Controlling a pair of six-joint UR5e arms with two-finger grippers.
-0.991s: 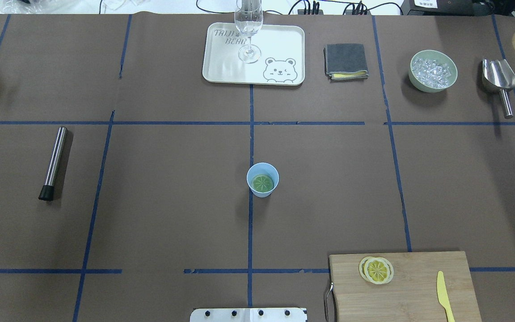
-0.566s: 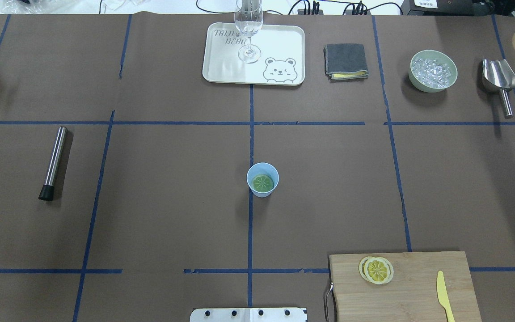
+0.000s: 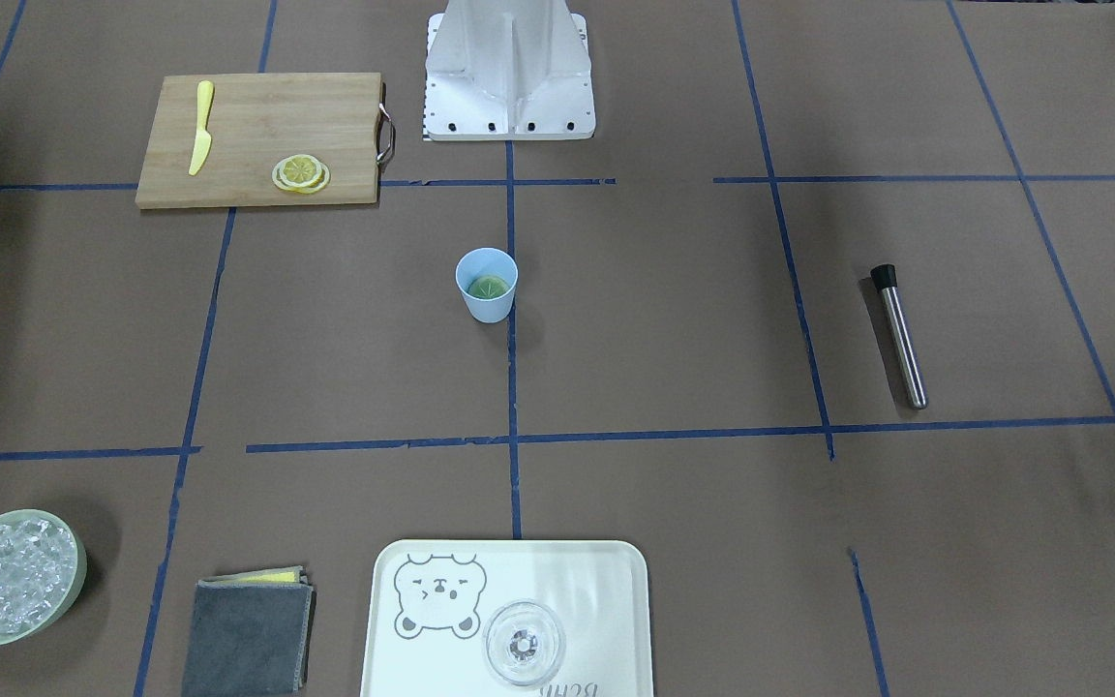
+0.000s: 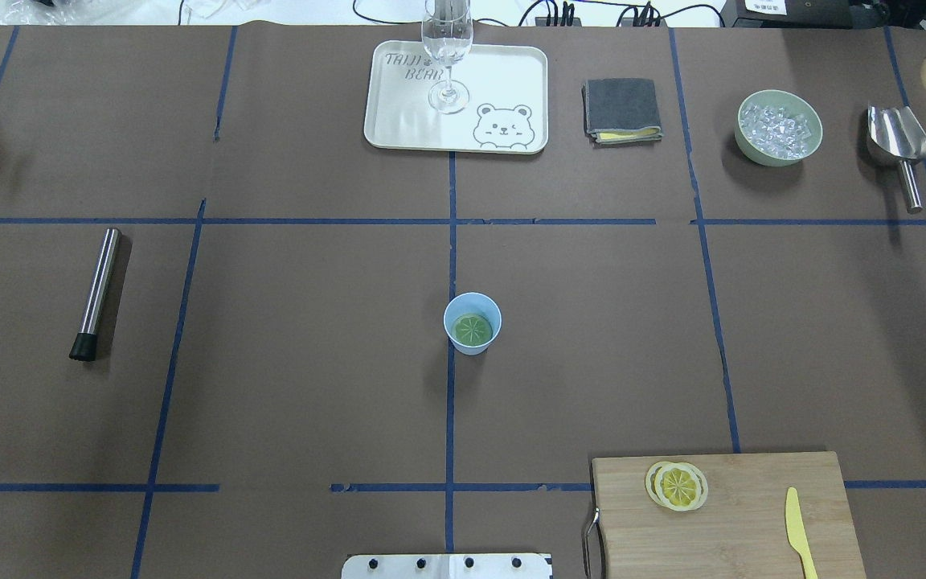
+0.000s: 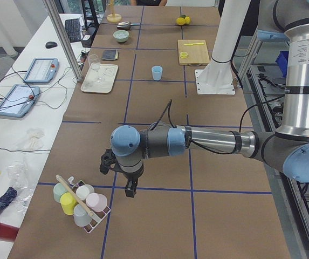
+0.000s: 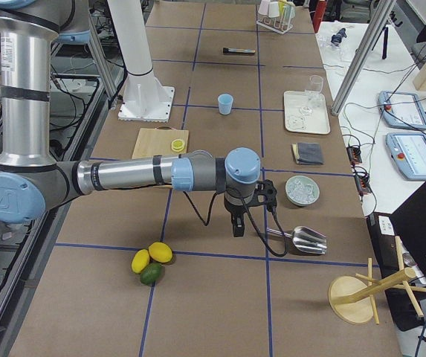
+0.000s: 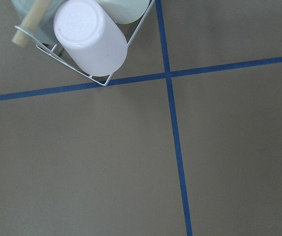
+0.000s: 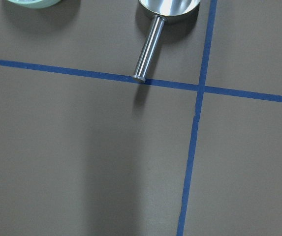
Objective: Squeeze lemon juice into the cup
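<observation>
The light-blue cup (image 4: 472,323) stands upright at the table's middle; it also shows in the front view (image 3: 487,285). A greenish segmented slice (image 4: 472,328) lies flat inside it. Two overlapping lemon slices (image 4: 677,485) lie on the wooden cutting board (image 4: 752,523), also seen in the front view (image 3: 301,173). My left gripper (image 5: 130,189) shows only in the left side view, far from the cup, beside a cup rack. My right gripper (image 6: 236,227) shows in the right side view, near the metal scoop. I cannot tell whether either is open or shut.
A yellow knife (image 4: 796,531) lies on the board. At the back stand a tray (image 4: 503,80) with a stemmed glass (image 4: 448,48), a grey cloth (image 4: 622,108), a bowl of ice (image 4: 778,127) and a scoop (image 4: 901,153). A steel muddler (image 4: 96,293) lies left.
</observation>
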